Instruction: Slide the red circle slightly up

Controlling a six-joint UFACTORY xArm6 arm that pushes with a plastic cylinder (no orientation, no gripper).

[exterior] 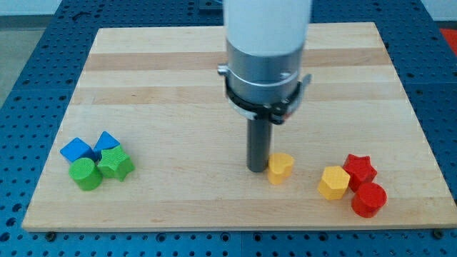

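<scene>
The red circle (368, 199) lies near the view's bottom right, touching a red star (359, 169) above it and close to a yellow hexagon (333, 182) on its left. My tip (258, 168) rests on the board well to the left of the red circle, right beside the left side of a yellow block (280, 168). The rod hangs from a wide grey and white arm body at the view's top centre.
At the view's bottom left sits a cluster: a blue block (76, 150), a blue cube (107, 141), a green circle (86, 174) and a green star (115, 164). The wooden board (178, 86) lies on a blue perforated table.
</scene>
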